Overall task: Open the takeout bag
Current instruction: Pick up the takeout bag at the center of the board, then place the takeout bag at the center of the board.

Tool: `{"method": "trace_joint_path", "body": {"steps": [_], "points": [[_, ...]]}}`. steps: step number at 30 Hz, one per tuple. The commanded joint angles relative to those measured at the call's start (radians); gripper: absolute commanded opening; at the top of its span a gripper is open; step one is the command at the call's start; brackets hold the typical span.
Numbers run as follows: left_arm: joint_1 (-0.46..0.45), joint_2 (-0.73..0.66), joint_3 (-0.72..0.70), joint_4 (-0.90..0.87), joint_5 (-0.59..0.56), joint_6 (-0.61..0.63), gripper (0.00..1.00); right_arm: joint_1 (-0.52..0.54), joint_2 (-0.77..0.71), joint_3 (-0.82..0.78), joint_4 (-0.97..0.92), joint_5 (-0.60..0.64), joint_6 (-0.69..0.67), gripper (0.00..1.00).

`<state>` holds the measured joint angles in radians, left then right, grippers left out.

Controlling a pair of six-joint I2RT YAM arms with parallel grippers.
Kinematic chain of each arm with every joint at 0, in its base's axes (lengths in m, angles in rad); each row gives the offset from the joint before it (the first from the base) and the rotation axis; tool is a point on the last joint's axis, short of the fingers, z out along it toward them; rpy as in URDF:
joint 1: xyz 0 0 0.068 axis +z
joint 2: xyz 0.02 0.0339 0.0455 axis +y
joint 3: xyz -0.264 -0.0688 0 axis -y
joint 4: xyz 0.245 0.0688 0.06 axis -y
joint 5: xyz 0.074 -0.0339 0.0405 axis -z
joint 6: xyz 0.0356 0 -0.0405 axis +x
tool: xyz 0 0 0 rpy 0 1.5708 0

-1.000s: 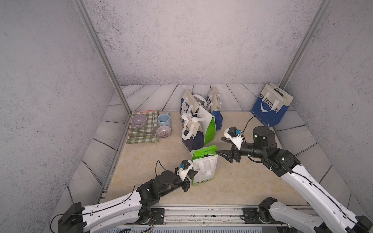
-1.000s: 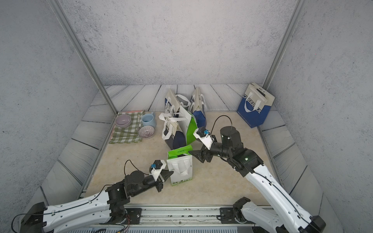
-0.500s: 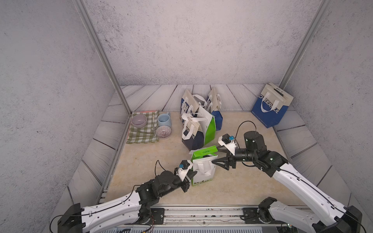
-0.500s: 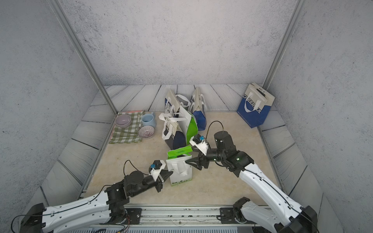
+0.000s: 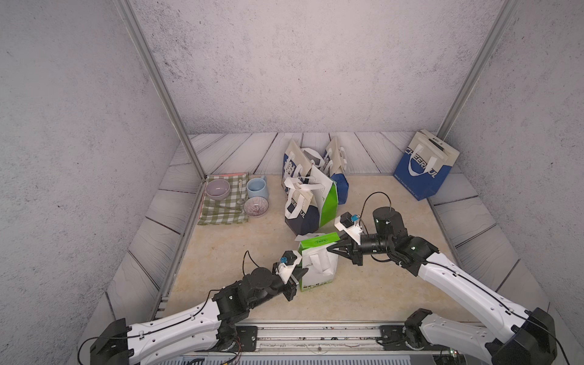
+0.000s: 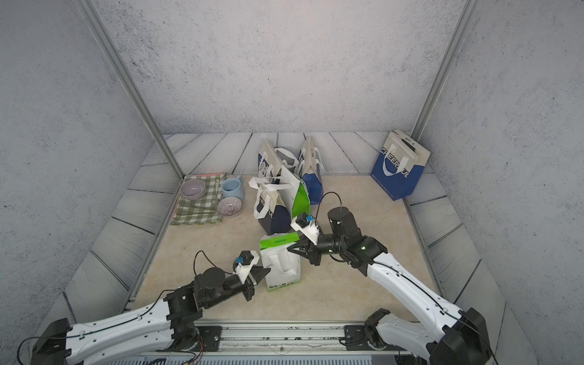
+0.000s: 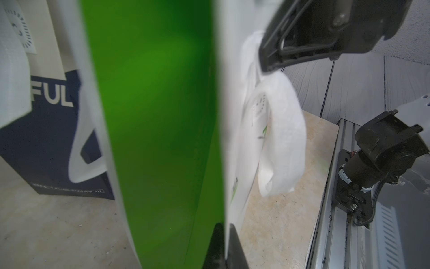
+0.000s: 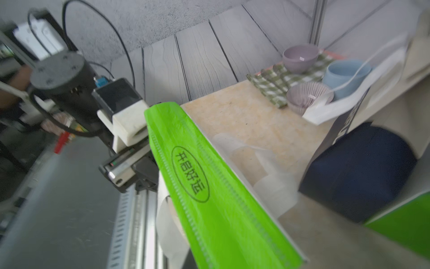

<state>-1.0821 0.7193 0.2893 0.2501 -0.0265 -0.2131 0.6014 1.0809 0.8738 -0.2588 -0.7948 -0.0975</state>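
Note:
The takeout bag (image 5: 317, 264) (image 6: 281, 264) is white with a green top flap (image 8: 209, 186) and green sides, and stands upright at the front middle of the table. My left gripper (image 5: 298, 275) (image 6: 264, 272) is at its left side. In the left wrist view that gripper (image 7: 226, 235) is shut on the thin corner edge beside the green side panel (image 7: 158, 116). My right gripper (image 5: 330, 248) (image 6: 291, 249) is shut at the bag's top right edge, where the flap meets the white handle (image 7: 281, 130). The flap hides its fingertips in the right wrist view.
Just behind stand a navy and white bag (image 5: 300, 210) and a green-sided bag (image 5: 328, 202), with blue bags (image 5: 337, 170) behind those. A blue bag (image 5: 422, 167) stands at back right. A checked cloth (image 5: 221, 215) at the left carries one bowl, with another bowl and a blue mug (image 5: 256, 188) just beside it.
My right arm has swung left and down from the open space beside the bag to its top right edge, and its gripper has gone from open to shut. The left gripper has stayed put.

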Motion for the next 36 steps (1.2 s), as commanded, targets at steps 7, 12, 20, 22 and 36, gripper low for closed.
{"method": "trace_joint_path", "body": {"steps": [7, 12, 20, 22, 36], "points": [[0.005, -0.107, 0.156, -0.282, -0.136, -0.002, 0.5, -0.008, -0.119, 0.035, -0.086, 0.144, -0.024, 0.0], [0.004, -0.136, 0.24, -0.406, -0.183, 0.004, 0.5, -0.048, -0.192, 0.052, -0.137, 0.24, 0.0, 0.0], [0.005, -0.201, 0.316, -0.53, -0.195, 0.012, 0.49, -0.099, -0.279, 0.07, -0.109, 0.481, 0.128, 0.0], [0.005, -0.214, 0.352, -0.577, -0.181, 0.011, 0.49, -0.108, -0.293, 0.079, -0.108, 0.57, 0.152, 0.0], [0.005, -0.302, 0.381, -0.718, -0.187, 0.028, 0.48, -0.138, -0.242, 0.12, -0.07, 1.089, 0.178, 0.0]]}}
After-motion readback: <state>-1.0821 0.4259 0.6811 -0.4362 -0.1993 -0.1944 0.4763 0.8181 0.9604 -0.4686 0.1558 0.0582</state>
